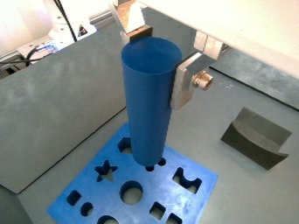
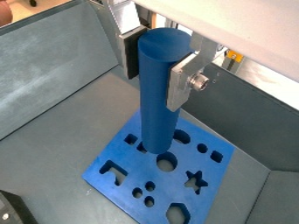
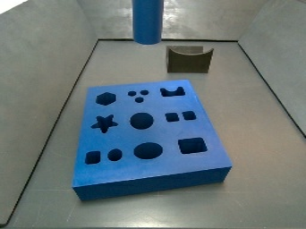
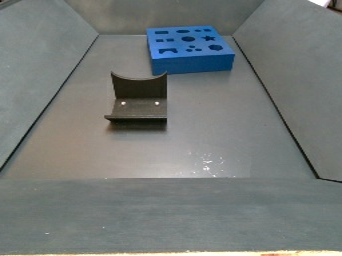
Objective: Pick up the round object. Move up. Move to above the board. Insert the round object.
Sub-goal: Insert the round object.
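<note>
Hand [image 2: 163, 74] clamps blue peg [image 1: 149, 96] upright above board [image 3: 203, 161].

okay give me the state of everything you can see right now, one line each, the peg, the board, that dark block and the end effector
Blue cylinder peg: upright, held off the floor above the board.
Board: flat on the floor, visible holes empty.
Dark olive notched block: on the floor, apart from the board, untouched.
End effector: above the board, fingers shut on the peg.
</note>
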